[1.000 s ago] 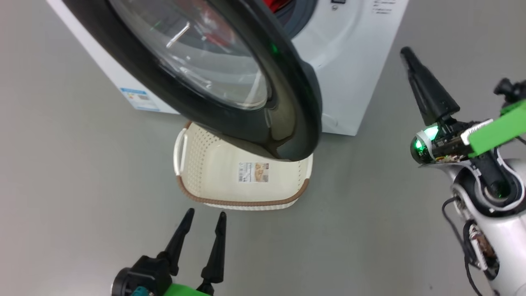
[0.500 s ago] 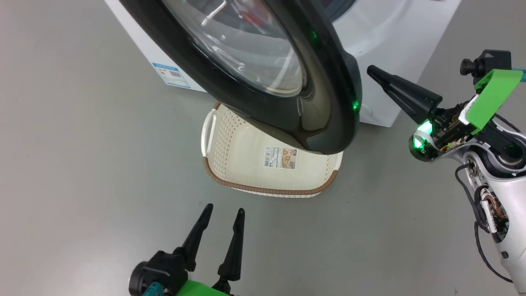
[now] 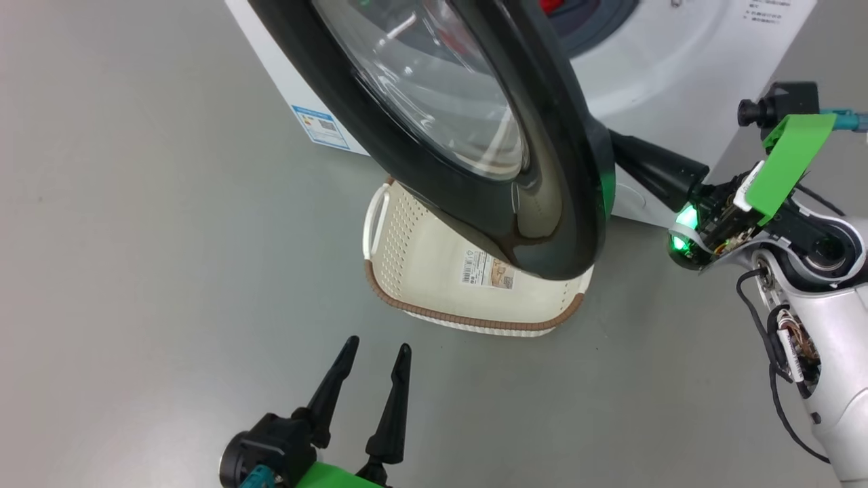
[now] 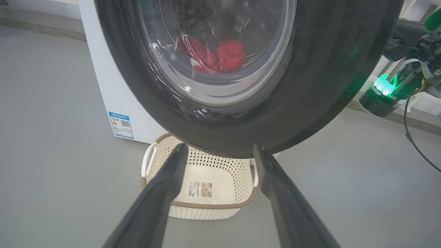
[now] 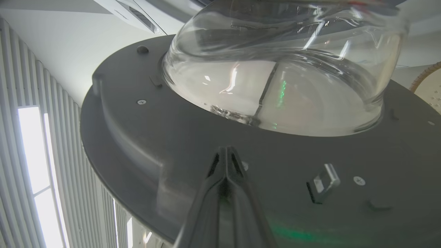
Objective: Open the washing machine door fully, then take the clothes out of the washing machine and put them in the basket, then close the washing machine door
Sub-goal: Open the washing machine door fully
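Observation:
The washing machine door (image 3: 542,169) stands partly open over the basket (image 3: 434,264), its black rim facing me. My right gripper (image 3: 627,152) is shut, empty, its tip tucked behind the door's right edge. In the right wrist view its shut fingertips (image 5: 225,148) lie against the door's grey inner face (image 5: 155,144) below the glass bowl. My left gripper (image 3: 378,343) is held open well above the floor, in front of the basket (image 4: 213,206). Red clothes (image 4: 229,55) show through the door glass (image 4: 327,69) inside the washing machine (image 3: 678,61).
Grey floor surrounds the white washer (image 4: 103,86), which bears a blue sticker (image 3: 324,127) low on its side. The basket sits right under the open door. My right forearm (image 3: 827,352) with loose cables stands at the right edge.
The head camera has shifted. My right gripper has swung from pointing up, away from the door, to lying behind the door's right edge. The left gripper keeps its open pose.

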### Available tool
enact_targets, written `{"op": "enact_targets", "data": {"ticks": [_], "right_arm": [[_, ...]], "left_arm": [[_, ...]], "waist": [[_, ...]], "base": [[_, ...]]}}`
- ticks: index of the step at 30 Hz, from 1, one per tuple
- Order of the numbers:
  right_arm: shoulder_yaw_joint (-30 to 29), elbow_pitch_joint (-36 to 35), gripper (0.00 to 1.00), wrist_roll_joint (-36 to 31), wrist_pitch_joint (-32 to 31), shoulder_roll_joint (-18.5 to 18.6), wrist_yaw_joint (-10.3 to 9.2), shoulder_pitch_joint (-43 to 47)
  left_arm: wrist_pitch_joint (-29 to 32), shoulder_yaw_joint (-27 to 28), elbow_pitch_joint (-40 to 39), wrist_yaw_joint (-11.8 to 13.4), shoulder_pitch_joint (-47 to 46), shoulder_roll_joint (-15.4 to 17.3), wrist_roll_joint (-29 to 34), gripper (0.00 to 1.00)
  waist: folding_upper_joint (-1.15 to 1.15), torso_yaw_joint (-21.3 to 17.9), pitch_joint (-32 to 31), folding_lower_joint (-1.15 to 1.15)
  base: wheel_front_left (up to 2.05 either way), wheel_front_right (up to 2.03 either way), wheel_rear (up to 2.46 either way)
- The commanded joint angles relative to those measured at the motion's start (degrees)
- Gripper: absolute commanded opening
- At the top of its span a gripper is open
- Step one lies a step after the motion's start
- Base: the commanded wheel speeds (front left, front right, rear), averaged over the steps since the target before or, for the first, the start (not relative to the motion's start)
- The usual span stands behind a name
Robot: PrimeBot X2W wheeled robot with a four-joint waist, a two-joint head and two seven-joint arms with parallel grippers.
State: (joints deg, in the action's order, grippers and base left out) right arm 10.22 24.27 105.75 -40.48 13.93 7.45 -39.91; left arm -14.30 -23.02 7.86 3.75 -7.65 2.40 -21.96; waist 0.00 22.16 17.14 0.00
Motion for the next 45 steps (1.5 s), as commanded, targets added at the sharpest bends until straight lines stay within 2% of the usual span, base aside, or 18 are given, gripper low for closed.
{"op": "enact_targets", "data": {"ticks": [1, 20, 31, 45], "right_arm": [[1.2, -1.7, 0.00, -0.9, -1.0, -1.4, 0.03, 1.3], [3.9, -2.8, 0.00, -5.9, -3.7, -7.7, 0.03, 8.7], [6.8, -1.5, 0.00, -6.3, -4.5, -10.5, 0.03, 7.6], [10.9, -1.4, 0.00, -4.6, -2.1, -11.0, 0.03, 6.7]], "left_arm": [[-0.7, 1.5, -1.3, 0.5, -0.6, 0.5, -0.3, 1.00], [-0.7, 3.9, -1.1, 0.6, 3.9, 0.5, 0.6, 1.00], [-0.7, 6.7, -2.8, 2.6, 5.1, 0.5, 0.6, 1.00], [-0.7, 7.7, -3.8, 3.3, 6.0, 0.5, 0.3, 1.00]], "waist": [[0.00, 1.1, -1.2, 0.00], [0.00, 8.8, -7.5, 0.00], [0.00, 9.2, -8.0, 0.00], [0.00, 9.2, -8.2, 0.00]], "base": [[0.00, 0.00, 0.00], [0.00, 0.00, 0.00], [0.00, 0.00, 0.00], [0.00, 0.00, 0.00]]}}
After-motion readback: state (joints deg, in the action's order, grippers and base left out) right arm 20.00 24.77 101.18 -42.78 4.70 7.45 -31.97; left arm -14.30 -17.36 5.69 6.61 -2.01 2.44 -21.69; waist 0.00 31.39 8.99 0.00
